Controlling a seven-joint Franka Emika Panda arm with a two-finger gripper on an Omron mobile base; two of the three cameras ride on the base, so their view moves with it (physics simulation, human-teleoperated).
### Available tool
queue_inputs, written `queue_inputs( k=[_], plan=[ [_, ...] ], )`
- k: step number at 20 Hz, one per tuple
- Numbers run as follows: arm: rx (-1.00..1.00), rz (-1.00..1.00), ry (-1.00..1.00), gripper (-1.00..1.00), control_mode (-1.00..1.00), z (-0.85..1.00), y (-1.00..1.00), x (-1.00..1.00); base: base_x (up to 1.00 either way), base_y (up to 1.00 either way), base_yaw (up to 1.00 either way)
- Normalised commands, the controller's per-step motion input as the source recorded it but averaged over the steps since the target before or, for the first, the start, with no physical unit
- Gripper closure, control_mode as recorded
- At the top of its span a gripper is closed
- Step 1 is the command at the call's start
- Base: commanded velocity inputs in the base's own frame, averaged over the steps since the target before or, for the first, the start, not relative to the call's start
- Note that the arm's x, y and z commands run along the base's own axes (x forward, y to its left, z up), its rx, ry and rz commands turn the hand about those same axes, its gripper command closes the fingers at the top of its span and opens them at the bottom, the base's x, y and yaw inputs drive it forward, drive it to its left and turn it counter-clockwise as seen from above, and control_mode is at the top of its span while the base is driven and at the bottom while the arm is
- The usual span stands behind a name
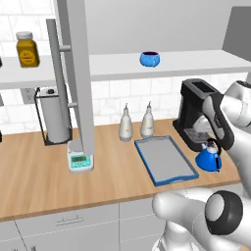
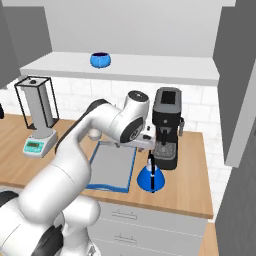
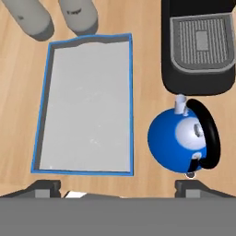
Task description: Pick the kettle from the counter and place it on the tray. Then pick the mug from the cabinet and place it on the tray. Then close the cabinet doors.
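The blue cone-shaped kettle (image 3: 177,140) with its black arched handle stands on the wood counter (image 1: 39,171), just in front of the coffee machine and right of the tray (image 3: 87,101). The grey, blue-rimmed tray has nothing on it. My gripper (image 3: 120,189) hangs above the tray's near edge and is open, its fingers wide apart; the kettle lies close to the right fingertip (image 3: 193,186), outside the gap. The blue mug (image 1: 149,59) sits on the cabinet's white shelf (image 1: 196,62). Both cabinet doors (image 1: 78,73) stand open.
A black coffee machine (image 1: 193,110) stands right behind the kettle. Two grey bottles (image 1: 126,125) stand behind the tray. A paper towel holder (image 1: 54,115) and a small scale (image 1: 80,159) sit at the left. The right door (image 2: 240,85) juts out beside the counter's end.
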Motion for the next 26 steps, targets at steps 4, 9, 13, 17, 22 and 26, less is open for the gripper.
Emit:
queue_inputs(
  k=[4,9,13,17,22,26],
  plan=[
    [0.02,0.00,0.00,-1.00,-1.00,-0.28,-0.50,0.00,0.00,0.00,0.00],
    [-0.01,0.00,0.02,-1.00,-1.00,-0.27,-0.50,0.12,0.00,0.00,0.00],
    [0.00,0.00,0.06,-1.00,-1.00,-0.25,-0.45,0.19,0.00,0.00,0.00],
    [0.00,0.00,0.07,-1.00,-1.00,-0.23,-0.21,0.20,0.00,0.00,0.00],
    [0.00,0.00,0.04,-1.00,-1.00,-0.27,-0.17,0.13,0.00,0.00,0.00],
    [0.00,0.00,0.02,-1.00,-1.00,-0.34,-0.09,0.07,0.00,0.00,0.00]
  ],
)
